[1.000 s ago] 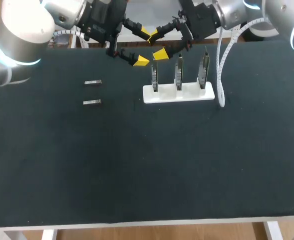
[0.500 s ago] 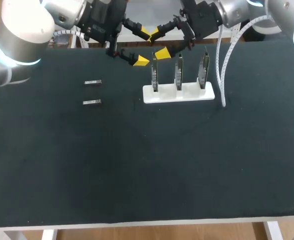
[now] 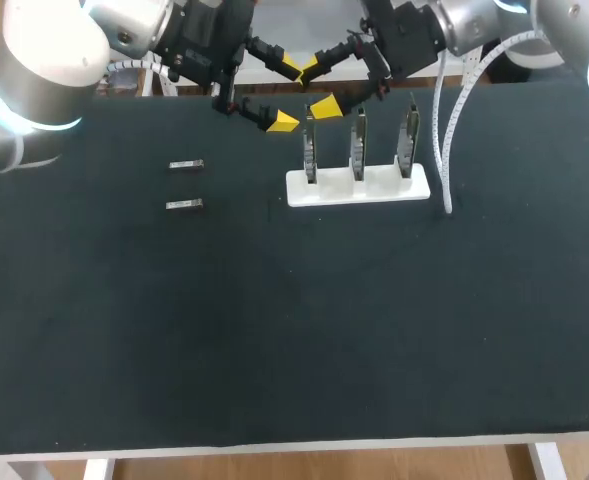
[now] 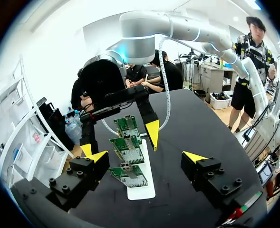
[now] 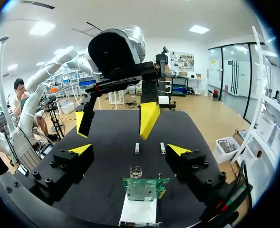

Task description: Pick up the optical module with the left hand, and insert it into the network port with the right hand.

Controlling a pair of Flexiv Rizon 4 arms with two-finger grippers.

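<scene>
Our left jaws and right jaws hang spread and empty above the bench [image 3: 274, 330], close over the white rack [image 3: 358, 189] of boards. The two optical modules [image 3: 185, 165] lie on the bench on our left, apart from both.

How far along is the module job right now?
Done: nothing yet. The modules lie untouched on the table. In hand: nothing; the left gripper and right gripper hang open and empty by the boards. Left: pick up a module, pass it over, insert it into a port.
</scene>
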